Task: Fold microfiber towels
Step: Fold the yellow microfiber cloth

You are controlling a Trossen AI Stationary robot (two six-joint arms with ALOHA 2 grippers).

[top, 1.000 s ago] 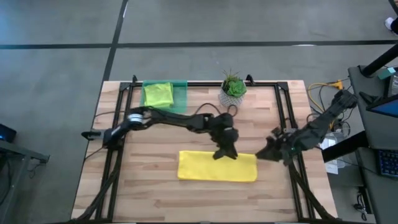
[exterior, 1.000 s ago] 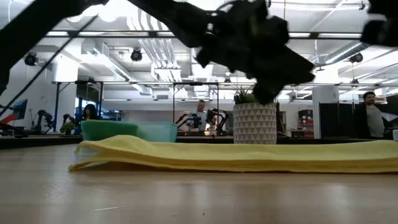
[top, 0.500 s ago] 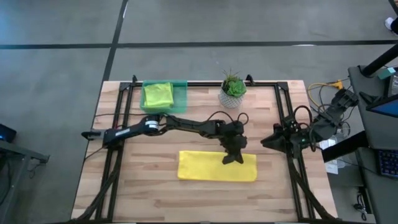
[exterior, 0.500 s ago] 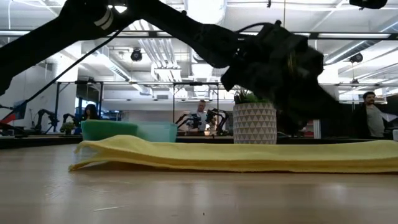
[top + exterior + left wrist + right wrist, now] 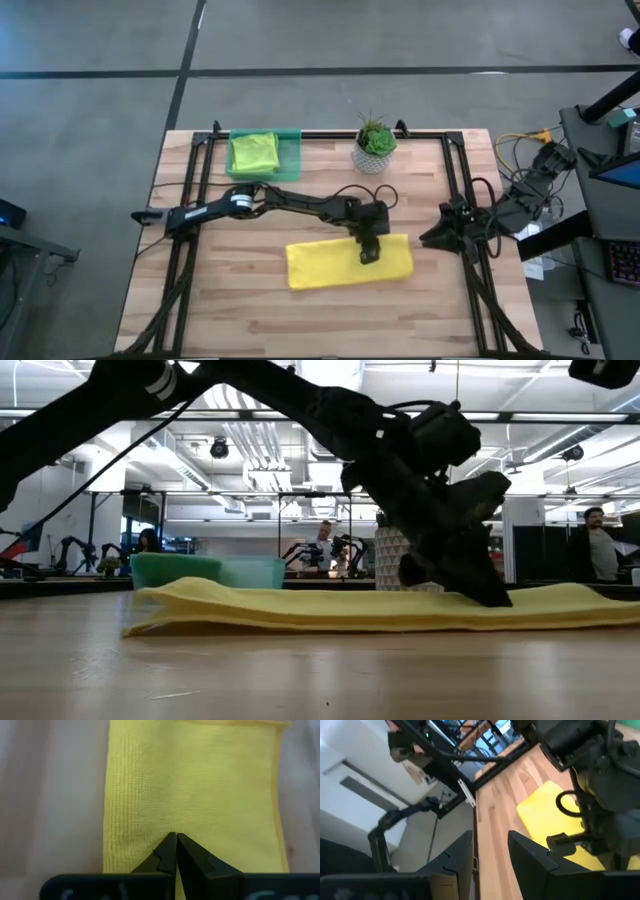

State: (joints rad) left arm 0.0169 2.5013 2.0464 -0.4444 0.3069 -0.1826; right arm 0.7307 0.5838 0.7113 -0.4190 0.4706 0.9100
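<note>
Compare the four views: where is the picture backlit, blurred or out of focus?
Low view: bright ceiling lights leave the left arm a dark silhouette over the folded yellow microfiber towel. Left wrist view: the wooden table looks soft. Right wrist view: the near jaws are blurred. High view: evenly lit.

Your lighting's even overhead — ceiling lights (image 5: pixel 330 375) glare in low view, left arm (image 5: pixel 300 400) backlit black, wrist views soft.

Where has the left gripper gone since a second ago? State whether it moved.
Yes. The left gripper moved down onto the yellow towel.
</note>
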